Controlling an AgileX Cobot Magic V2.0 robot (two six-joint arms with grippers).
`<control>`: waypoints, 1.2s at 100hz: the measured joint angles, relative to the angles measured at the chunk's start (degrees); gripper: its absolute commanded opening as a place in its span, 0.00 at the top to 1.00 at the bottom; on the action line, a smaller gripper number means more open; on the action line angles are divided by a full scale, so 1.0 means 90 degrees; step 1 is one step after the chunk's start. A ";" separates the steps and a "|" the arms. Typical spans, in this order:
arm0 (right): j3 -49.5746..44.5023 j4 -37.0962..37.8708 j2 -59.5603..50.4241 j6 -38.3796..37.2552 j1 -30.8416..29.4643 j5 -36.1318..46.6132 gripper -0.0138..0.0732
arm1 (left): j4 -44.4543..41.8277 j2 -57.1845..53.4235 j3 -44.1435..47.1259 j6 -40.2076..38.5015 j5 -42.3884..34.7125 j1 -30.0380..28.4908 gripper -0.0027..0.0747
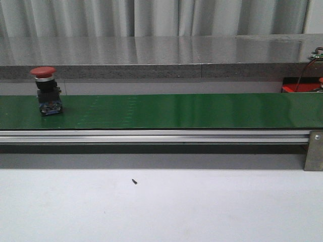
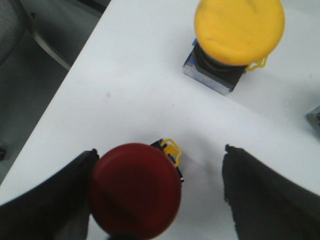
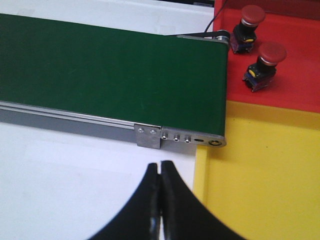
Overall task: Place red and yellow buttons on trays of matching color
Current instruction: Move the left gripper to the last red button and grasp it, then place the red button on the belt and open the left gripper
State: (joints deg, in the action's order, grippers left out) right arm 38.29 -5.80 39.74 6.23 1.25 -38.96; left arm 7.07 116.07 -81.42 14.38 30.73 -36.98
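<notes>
In the left wrist view my left gripper (image 2: pixel 160 150) is open over the white table. A red button (image 2: pixel 135 190) stands between its fingers, close against one finger and well apart from the other. A yellow button (image 2: pixel 239 31) stands farther off on the table. Another red button (image 1: pixel 45 89) stands upright on the green belt (image 1: pixel 176 111) at the left. In the right wrist view my right gripper (image 3: pixel 160 163) is shut on nothing, beside the yellow tray (image 3: pixel 260 175). The red tray (image 3: pixel 295 75) holds two red buttons (image 3: pixel 264 64) (image 3: pixel 246 27).
The conveyor's aluminium rail (image 1: pixel 151 136) runs across the table in front of the belt, with its end bracket (image 3: pixel 180 136) next to the yellow tray. A grey-edged part (image 2: pixel 315 117) shows at the border of the left wrist view. The table edge (image 2: pixel 60 95) lies near the left gripper.
</notes>
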 measured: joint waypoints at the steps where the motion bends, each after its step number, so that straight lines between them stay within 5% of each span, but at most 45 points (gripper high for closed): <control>1: 0.0000 0.0000 0.0000 0.0000 0.0000 0.0000 0.92 | 0.0000 0.0000 0.0000 0.0000 0.0000 0.0000 0.52; 19: 0.0000 0.0000 0.0000 0.0000 0.0000 0.0000 0.92 | -0.0013 0.0000 0.0000 0.0000 0.0000 0.0000 0.82; 31: 0.0000 0.0000 0.0000 0.0000 0.0000 0.0000 0.92 | -0.0013 0.0000 0.0000 0.0000 0.0027 0.0000 0.91; 76: 0.0000 0.0000 0.0000 0.0000 0.0000 0.0000 0.92 | 0.0053 -0.1541 0.0000 -0.0162 0.0895 0.0199 0.93; 120: 0.0000 0.0000 0.0000 0.0000 0.0000 0.0000 0.92 | 0.0076 -0.2215 0.0092 -0.0162 0.1758 0.2010 0.93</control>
State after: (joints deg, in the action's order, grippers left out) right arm 38.29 -5.80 39.74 6.23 1.25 -38.96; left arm 7.76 96.14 -80.59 12.92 46.55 -18.89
